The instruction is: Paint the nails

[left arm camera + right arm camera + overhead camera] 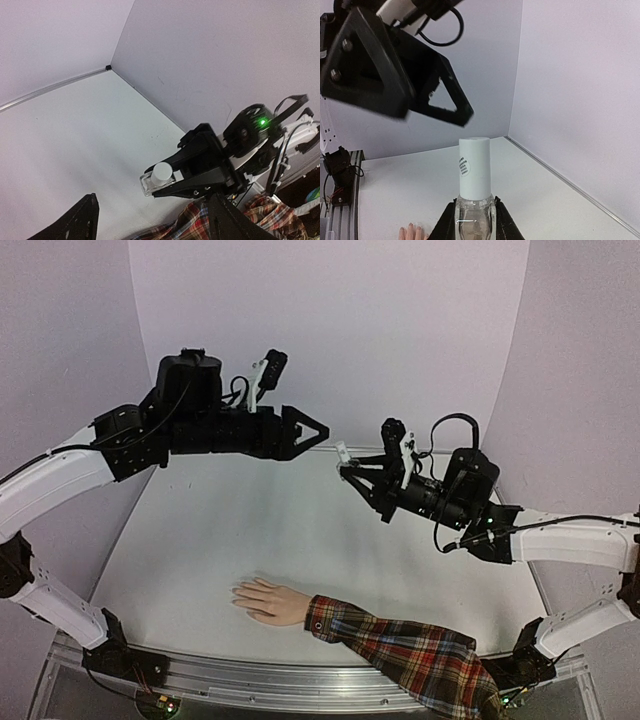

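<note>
Right gripper [347, 466] clamped the nail-polish bottle [474, 220], white cap [474, 167] on. Left gripper [322, 430] gaped empty at its 10 o'clock. Nails [238, 594] lay at the table's [200, 540] 8 o'clock. Uncapping step, likely; next, left must close squarely on cap.

Left arm [60, 475] stretched in from the left, held high, left pincer [318, 431] spread wide and pointing right, right arm [570, 538] bent in from the right, right pincer [350, 468] clamped on a small bottle [474, 170], tips facing, just apart
</note>
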Available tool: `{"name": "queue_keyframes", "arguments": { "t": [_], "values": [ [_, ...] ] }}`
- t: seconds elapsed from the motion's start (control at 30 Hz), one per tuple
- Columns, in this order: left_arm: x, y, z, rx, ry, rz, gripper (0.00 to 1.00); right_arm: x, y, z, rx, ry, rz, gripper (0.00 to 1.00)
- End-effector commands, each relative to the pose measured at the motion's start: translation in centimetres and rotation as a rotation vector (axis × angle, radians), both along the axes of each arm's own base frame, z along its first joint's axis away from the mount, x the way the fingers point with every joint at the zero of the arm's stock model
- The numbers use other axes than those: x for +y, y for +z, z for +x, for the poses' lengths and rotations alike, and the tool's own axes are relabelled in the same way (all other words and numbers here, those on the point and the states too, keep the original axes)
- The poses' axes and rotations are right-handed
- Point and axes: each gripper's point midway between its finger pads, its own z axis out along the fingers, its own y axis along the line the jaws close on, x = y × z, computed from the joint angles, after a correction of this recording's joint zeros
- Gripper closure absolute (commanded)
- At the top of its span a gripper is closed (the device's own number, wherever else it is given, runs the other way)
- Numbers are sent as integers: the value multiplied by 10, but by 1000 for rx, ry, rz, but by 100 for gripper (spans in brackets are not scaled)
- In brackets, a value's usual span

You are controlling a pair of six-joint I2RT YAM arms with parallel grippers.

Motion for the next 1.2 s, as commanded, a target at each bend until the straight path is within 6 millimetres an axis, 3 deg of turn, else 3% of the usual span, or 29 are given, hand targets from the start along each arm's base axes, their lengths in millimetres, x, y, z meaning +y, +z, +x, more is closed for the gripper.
{"name": "queue_keyframes", "arguments": {
  "t": [0.0,0.2,0.43,0.53,0.63,1.17],
  "values": [
    [0,44,11,80,95,-195,22,-4,30,-1,-44,-14,108,100],
    [-21,33,35,142,169,-181,29,-6,46,7,-49,-59,156,100],
    [-46,40,34,55,158,-189,31,-8,57,18,-49,-111,184,100],
    [-49,38,35,17,191,-173,32,-10,59,21,-52,-132,188,100],
    [-50,35,37,2,204,-167,42,-10,61,21,-59,-137,189,100],
    [-61,27,40,-6,199,-129,70,-6,63,23,-61,-127,185,100]
  ]
}}
